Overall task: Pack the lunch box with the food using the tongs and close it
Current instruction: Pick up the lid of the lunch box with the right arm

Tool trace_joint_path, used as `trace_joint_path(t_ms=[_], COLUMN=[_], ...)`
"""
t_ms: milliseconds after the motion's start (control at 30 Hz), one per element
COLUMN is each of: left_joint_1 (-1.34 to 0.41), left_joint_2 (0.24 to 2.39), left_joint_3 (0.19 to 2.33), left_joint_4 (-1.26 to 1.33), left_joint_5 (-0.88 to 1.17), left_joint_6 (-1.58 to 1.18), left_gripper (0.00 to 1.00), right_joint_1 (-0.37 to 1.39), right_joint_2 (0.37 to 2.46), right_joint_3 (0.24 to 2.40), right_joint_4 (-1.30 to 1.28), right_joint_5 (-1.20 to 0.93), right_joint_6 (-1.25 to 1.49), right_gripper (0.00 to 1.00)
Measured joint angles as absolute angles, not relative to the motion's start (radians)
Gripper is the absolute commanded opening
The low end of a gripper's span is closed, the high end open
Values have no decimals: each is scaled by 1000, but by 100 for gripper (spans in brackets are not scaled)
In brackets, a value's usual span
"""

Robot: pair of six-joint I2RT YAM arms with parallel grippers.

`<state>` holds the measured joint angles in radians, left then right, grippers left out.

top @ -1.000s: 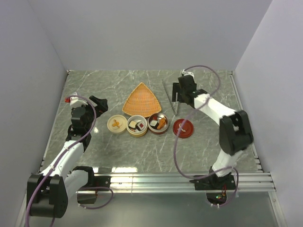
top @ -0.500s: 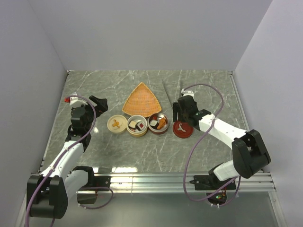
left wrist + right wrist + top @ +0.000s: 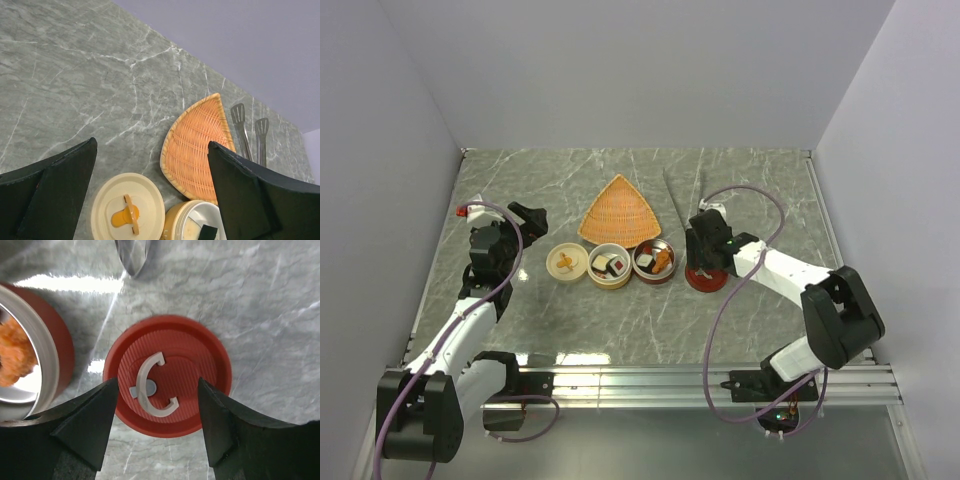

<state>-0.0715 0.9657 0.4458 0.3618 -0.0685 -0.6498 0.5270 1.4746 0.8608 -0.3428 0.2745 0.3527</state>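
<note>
The lunch box stands as two open round tubs, a cream one [image 3: 609, 265] and a red one [image 3: 654, 261], both holding food [image 3: 661, 260]. The red tub's lid [image 3: 167, 376] with its white C-shaped handle [image 3: 152, 385] lies flat on the table. My right gripper [image 3: 157, 387] hovers open right over that lid, one finger on each side of the handle, touching nothing. The tongs [image 3: 685, 195] lie on the table behind it. My left gripper [image 3: 152, 145] is wide open and empty, above bare table, behind and to the left of the cream lid [image 3: 127, 212].
A triangular wicker basket [image 3: 618, 212] lies behind the tubs, left of the tongs. The red tub's wall [image 3: 52, 347] stands close to my right gripper's left finger. The right arm's cable [image 3: 730, 300] loops over the table.
My right arm has swung from the tongs at the back toward the near side and now sits over the red lid. Its jaws have narrowed a little. The left arm has not moved.
</note>
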Motion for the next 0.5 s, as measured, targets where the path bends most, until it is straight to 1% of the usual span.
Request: trace_joint_path(t_ms=[133, 233, 333, 367, 467, 500], left_joint_1=[-72, -72, -72, -72, -72, -72], left_joint_2=[966, 966, 966, 966, 966, 966], left_joint_3=[445, 446, 446, 445, 445, 446], left_joint_4=[362, 362, 362, 362, 362, 362], left_joint_5=[-68, -68, -68, -68, -68, -68], left_joint_6=[-650, -650, -650, -650, -651, -651], left_gripper=[99, 100, 100, 100, 99, 99], right_joint_1=[538, 541, 541, 541, 541, 541], right_joint_2=[1497, 1517, 1547, 1554, 1561, 1561], right_joint_3=[866, 878, 897, 899, 900, 900], right_joint_4=[-377, -406, -423, -426, -444, -448], right_joint_5=[268, 269, 271, 271, 273, 274], right_joint_6=[353, 354, 357, 358, 364, 365], right_gripper=[71, 66, 57, 51, 41, 39])
